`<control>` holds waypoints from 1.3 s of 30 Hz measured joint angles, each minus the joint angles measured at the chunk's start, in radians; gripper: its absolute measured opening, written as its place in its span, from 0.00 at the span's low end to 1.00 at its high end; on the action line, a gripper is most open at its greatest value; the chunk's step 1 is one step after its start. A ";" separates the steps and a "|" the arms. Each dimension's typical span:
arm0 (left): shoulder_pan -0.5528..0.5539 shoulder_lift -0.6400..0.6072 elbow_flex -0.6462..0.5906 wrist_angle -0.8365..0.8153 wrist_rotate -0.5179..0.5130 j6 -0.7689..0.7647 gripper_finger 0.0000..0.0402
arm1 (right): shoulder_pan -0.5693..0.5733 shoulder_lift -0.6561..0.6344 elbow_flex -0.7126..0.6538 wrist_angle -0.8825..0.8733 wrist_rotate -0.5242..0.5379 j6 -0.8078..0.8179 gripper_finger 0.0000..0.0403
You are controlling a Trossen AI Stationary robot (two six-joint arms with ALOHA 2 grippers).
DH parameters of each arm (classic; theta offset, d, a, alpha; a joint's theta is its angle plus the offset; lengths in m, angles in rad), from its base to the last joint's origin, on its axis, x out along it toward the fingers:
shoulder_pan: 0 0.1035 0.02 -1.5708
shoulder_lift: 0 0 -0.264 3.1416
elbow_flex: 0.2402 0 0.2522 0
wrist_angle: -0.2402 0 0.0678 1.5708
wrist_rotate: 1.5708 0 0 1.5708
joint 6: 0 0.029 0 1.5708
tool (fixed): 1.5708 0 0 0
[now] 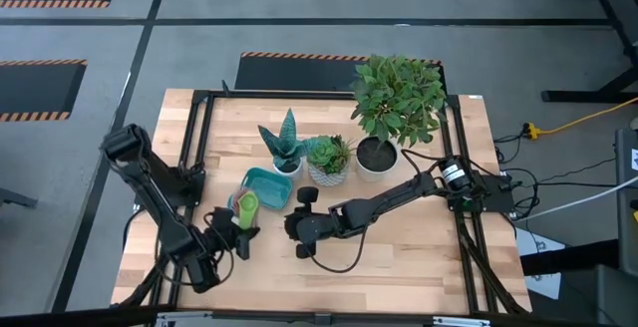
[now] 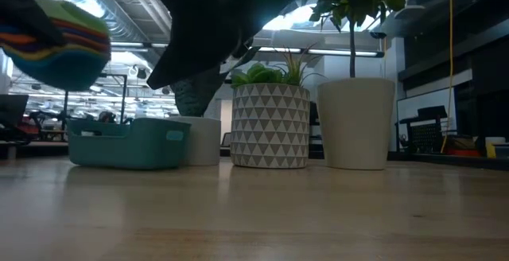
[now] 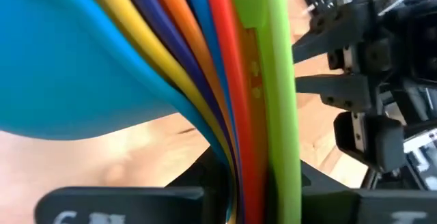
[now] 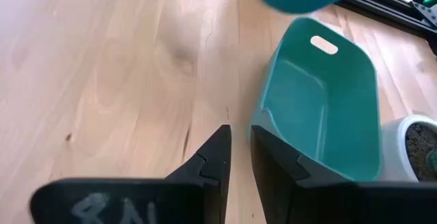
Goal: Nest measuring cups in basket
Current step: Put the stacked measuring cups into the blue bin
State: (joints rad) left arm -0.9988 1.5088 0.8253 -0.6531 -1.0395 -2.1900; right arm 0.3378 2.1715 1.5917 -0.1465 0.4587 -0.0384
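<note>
The measuring cups (image 1: 246,205) are nested in one stack, green on top and light blue outermost (image 3: 68,60). The stack hangs in the air (image 2: 56,38) at the near left corner of the teal basket (image 1: 267,189). My left gripper (image 1: 237,232) is shut on the stack. The basket (image 4: 321,108) stands empty on the table (image 2: 127,142). My right gripper (image 4: 240,138) hovers just right of the stack and near the basket's near edge. Its fingers are open by a narrow gap and hold nothing. My left gripper holds the stacked flat handles (image 3: 252,162) pinched together between its two fingers, green handle on one side and the other colours behind it. The fingers come level from the table's near left, along the handles. The bowls are lifted clear of the table, beyond the fingertips.
Three white plant pots stand in a row to the right of the basket: a small one (image 1: 287,164), a patterned one (image 2: 269,126) and a tall one with a leafy plant (image 2: 355,122). Bare wood lies toward the table's near edge (image 1: 399,267).
</note>
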 joint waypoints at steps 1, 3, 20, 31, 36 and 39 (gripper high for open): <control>-0.006 -0.019 0.000 -0.030 0.002 0.000 0.12 | 0.000 0.000 0.000 0.002 0.000 0.000 0.15; -0.019 -0.067 -0.012 -0.065 0.000 -0.001 0.12 | 0.000 0.000 0.000 0.009 -0.008 0.000 0.15; -0.030 -0.534 -0.577 0.670 -0.071 0.297 0.12 | -0.008 0.000 0.000 0.016 -0.010 0.000 0.15; 0.050 -0.569 -0.595 0.819 -0.023 0.469 0.12 | -0.044 0.000 0.000 0.016 -0.015 0.007 0.15; 0.107 -0.536 -0.595 0.859 0.039 0.499 0.12 | -0.048 0.000 0.000 0.017 -0.015 0.007 0.15; 0.138 -0.506 -0.595 0.896 0.085 0.500 0.12 | -0.048 0.000 0.000 0.022 -0.016 0.007 0.15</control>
State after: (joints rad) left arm -0.8613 1.0030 0.2302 0.2426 -0.9549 -1.6901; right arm 0.2897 2.1715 1.5917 -0.1249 0.4431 -0.0315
